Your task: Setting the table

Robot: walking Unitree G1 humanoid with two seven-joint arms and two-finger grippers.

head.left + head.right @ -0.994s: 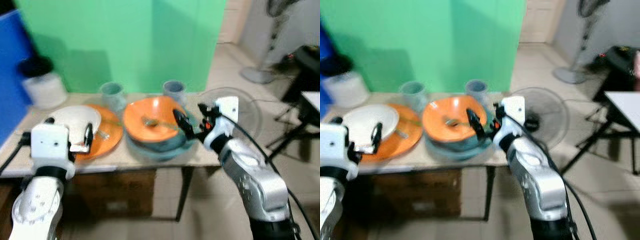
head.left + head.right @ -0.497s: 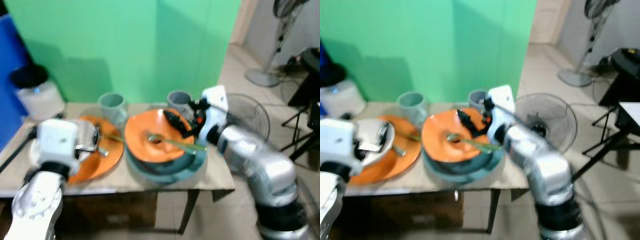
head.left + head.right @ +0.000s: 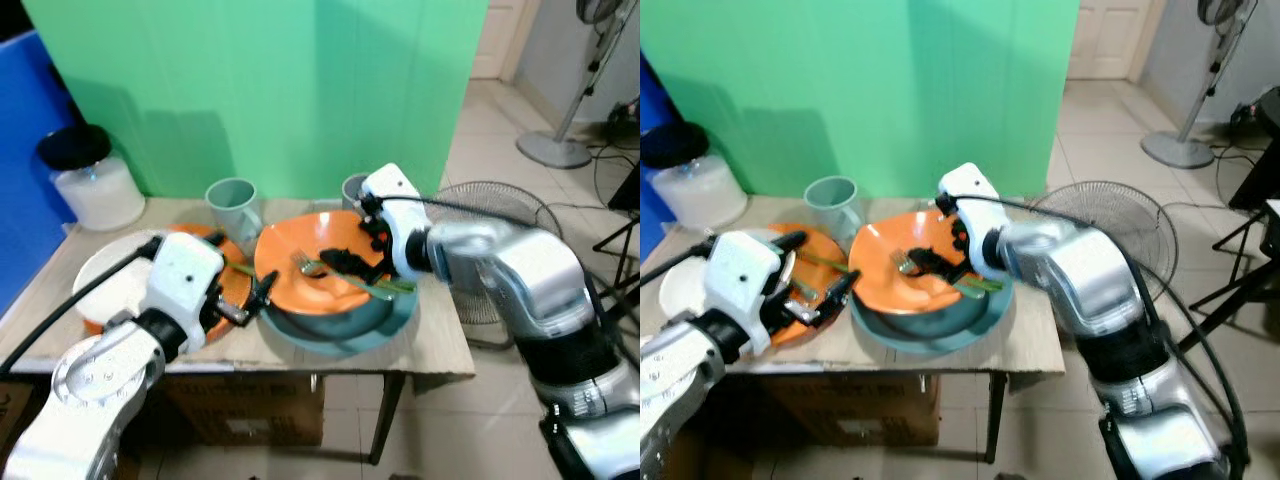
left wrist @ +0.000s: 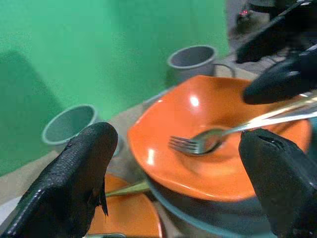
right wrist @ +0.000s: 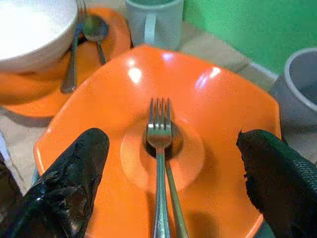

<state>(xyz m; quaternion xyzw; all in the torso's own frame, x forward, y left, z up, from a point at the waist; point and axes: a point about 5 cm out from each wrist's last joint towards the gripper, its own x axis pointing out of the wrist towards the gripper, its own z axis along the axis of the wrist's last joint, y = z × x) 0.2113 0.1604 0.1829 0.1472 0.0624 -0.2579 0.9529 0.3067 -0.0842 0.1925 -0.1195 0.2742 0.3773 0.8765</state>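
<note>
In the centre of the left eye view, the orange bowl (image 3: pixel 315 275) sits nested in a teal bowl (image 3: pixel 385 325) on the table (image 3: pixel 440 345). A fork (image 5: pixel 159 144) lies in the orange bowl, tines near the round well at its middle, its handle running out over the rim at right. A second slim utensil lies alongside it, touching; what kind it is cannot be told.

The right gripper (image 3: pixel 358 262) reaches in from the right of the frame and hovers over the orange bowl. Its jaws are spread wide, one finger on each side of the fork in the right wrist view, holding nothing.

The left gripper (image 3: pixel 248 300) sits at centre-left of the frame, between the orange plate (image 3: pixel 232 285) and the stacked bowls. Its jaws are also spread wide and hold nothing; the tip nearest the bowls lies just beside the teal rim, and contact cannot be judged.

A white bowl (image 3: pixel 110 290) rests on the orange plate at left, with a spoon (image 5: pixel 95 30) and another fork beside it. Two grey mugs (image 3: pixel 232 203) stand behind, against the green backdrop (image 3: pixel 250 80).
</note>
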